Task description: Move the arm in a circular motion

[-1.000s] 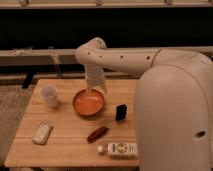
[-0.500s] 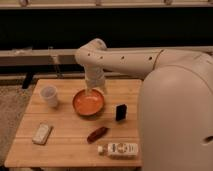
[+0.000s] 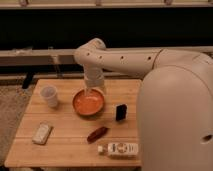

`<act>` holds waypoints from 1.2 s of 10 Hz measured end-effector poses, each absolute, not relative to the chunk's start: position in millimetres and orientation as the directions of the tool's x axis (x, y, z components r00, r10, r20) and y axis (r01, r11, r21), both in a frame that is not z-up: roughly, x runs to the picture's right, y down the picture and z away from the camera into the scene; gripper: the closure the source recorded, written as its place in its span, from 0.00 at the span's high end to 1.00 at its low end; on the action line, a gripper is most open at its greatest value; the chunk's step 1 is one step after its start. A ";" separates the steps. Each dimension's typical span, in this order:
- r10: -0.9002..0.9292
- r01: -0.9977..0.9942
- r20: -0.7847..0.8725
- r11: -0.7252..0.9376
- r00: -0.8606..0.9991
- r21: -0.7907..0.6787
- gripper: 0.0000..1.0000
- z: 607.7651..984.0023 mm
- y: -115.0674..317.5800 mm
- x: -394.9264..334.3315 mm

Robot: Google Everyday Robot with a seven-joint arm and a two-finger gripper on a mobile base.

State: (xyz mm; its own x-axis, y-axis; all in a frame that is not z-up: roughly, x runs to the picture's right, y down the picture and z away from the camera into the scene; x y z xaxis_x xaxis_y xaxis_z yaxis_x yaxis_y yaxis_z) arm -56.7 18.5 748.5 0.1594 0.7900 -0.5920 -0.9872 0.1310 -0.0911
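Observation:
The cream-white arm [image 3: 125, 59] reaches from the large body at the right across to a rounded elbow [image 3: 90, 52] above the wooden table [image 3: 65, 135]. Its short cylindrical end [image 3: 93, 79] points down over an orange bowl [image 3: 88, 102]. The gripper [image 3: 90, 93] hangs well above the bowl.
On the table stand a white cup [image 3: 49, 95] at the left, a small black box [image 3: 120, 112] right of the bowl, a brown-red oblong item [image 3: 97, 134], a white bottle lying flat [image 3: 119, 148] near the front edge, and a pale packet [image 3: 42, 133] at the front left. A dark wall and a ledge lie behind.
The arm's elbow and end have shifted very slightly to the left over the bowl; the objects on the table have not moved.

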 end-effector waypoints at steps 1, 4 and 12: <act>0.790 -0.987 -0.592 0.132 0.162 -0.094 0.65 746.3 21.5 -59.3; 0.792 -0.985 -0.585 0.135 0.173 -0.108 0.65 747.8 16.8 -60.6; 0.790 -0.980 -0.580 0.150 0.197 -0.127 0.65 736.7 28.2 -69.6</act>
